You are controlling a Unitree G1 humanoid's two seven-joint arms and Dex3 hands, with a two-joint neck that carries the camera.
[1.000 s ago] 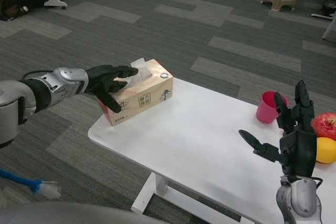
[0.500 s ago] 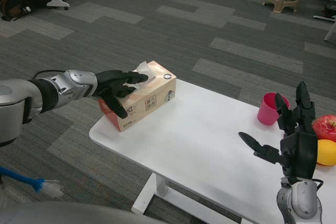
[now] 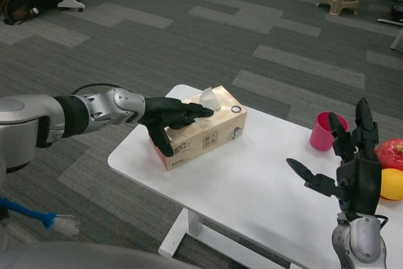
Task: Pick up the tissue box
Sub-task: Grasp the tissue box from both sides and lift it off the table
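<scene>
I have the left robot hand (image 3: pixel 171 116) clamped over the near end of the tan cardboard tissue box (image 3: pixel 204 135) at frame centre on the white counter (image 3: pixel 252 181), for lifting, while the right robot hand (image 3: pixel 349 162) waits spread and empty at lower right.

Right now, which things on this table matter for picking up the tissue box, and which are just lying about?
For the job:
tissue box
left hand, gripping the box from its left end

Lying about:
pink cup
red apple
yellow fruit
right hand, open, waiting near the fruit
</scene>
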